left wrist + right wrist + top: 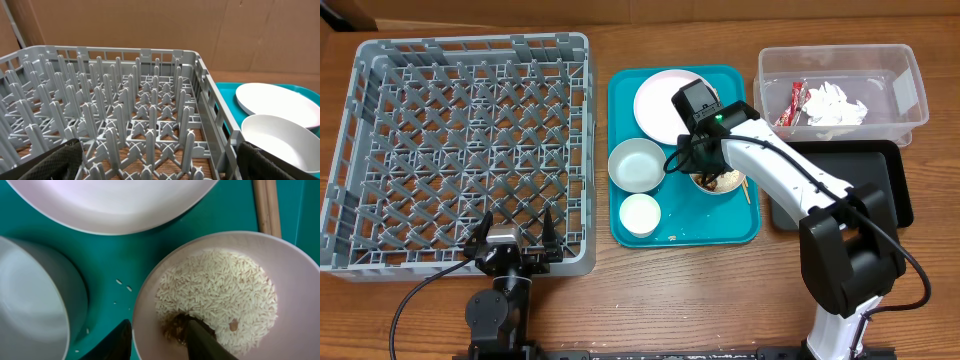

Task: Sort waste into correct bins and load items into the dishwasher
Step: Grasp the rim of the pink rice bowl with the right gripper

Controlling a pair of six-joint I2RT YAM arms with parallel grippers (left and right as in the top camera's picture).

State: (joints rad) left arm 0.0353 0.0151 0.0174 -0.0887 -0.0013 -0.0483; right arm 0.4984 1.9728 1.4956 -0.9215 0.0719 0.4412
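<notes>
step in hand: clearing food scraps. i am holding the right gripper (159,332) spread, its jaws straddling the near rim of the rice bowl (295,280), one finger inside by the brown lump (175,325). next move, as i am judging it: pinch the rim, let go again, the bowl still on the teal tray. left gripper (516,228) is idling, spread, at the dish rack (360,150). i am counting: one plate (655,100), one empty bowl (636,164), one cup (640,214), two chopsticks (265,205), all on the teal tray (710,225); one red wrapper (793,103) and one paper wad (835,105) lying in the clear tub (910,95).
</notes>
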